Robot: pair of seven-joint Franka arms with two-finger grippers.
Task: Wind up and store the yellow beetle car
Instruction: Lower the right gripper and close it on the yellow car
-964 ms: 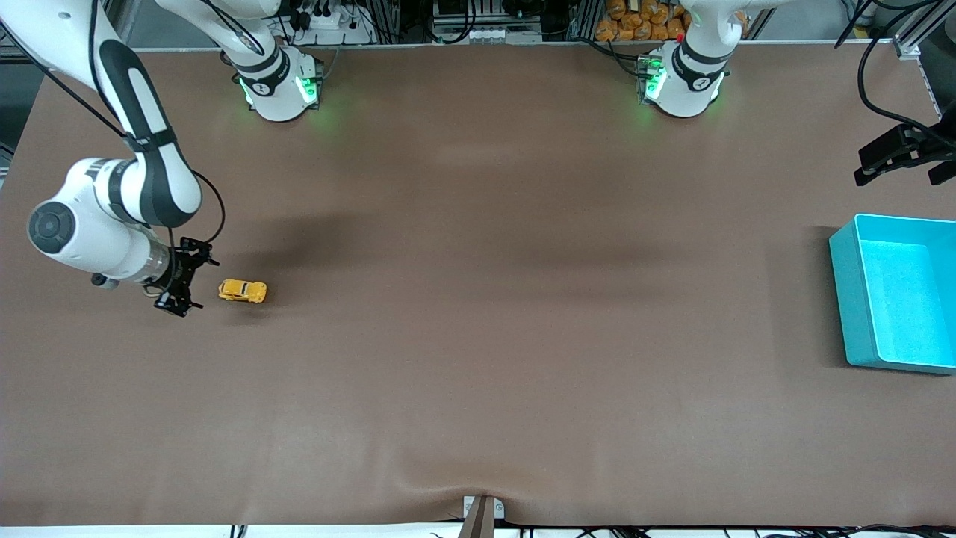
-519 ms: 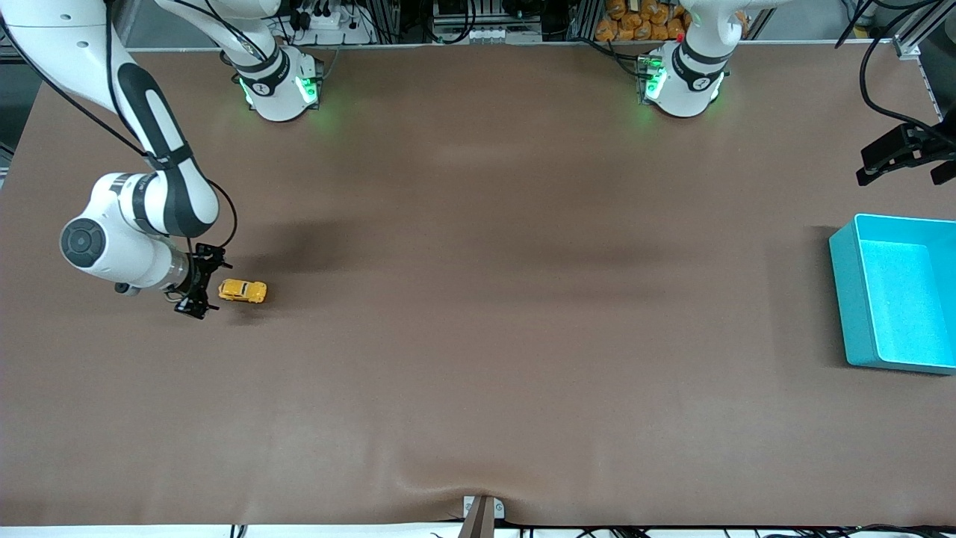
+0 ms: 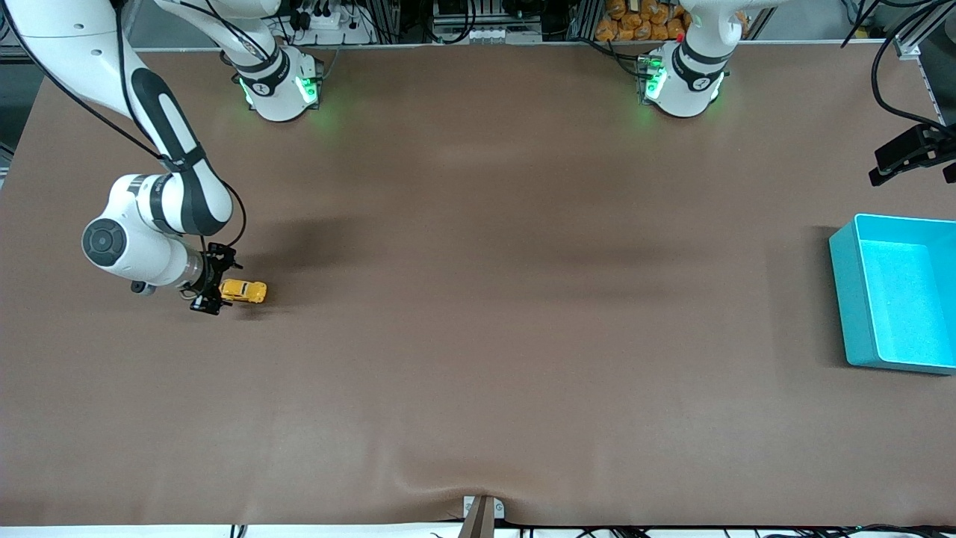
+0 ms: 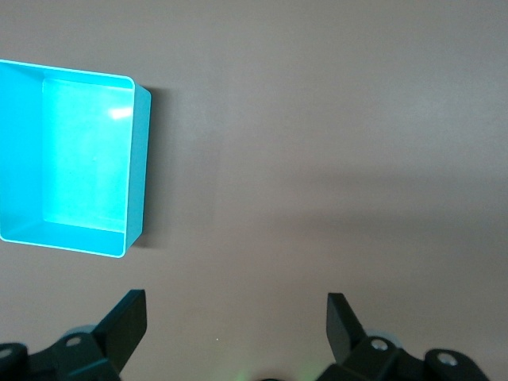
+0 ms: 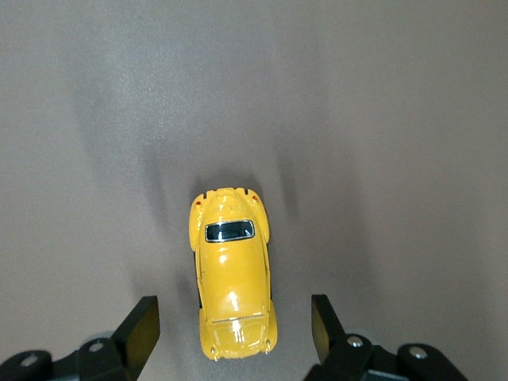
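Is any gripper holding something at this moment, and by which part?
Nothing is held. The right gripper is open, its fingers either side of the yellow beetle car without touching it. The left gripper waits open near the teal bin.

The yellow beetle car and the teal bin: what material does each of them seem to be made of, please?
The yellow beetle car looks like glossy painted metal or hard plastic: bright highlights sit on its roof and hood, but the look alone cannot settle which. The teal bin looks like smooth moulded plastic: thin even walls, rounded corners, and a soft glare spot on its inner floor.
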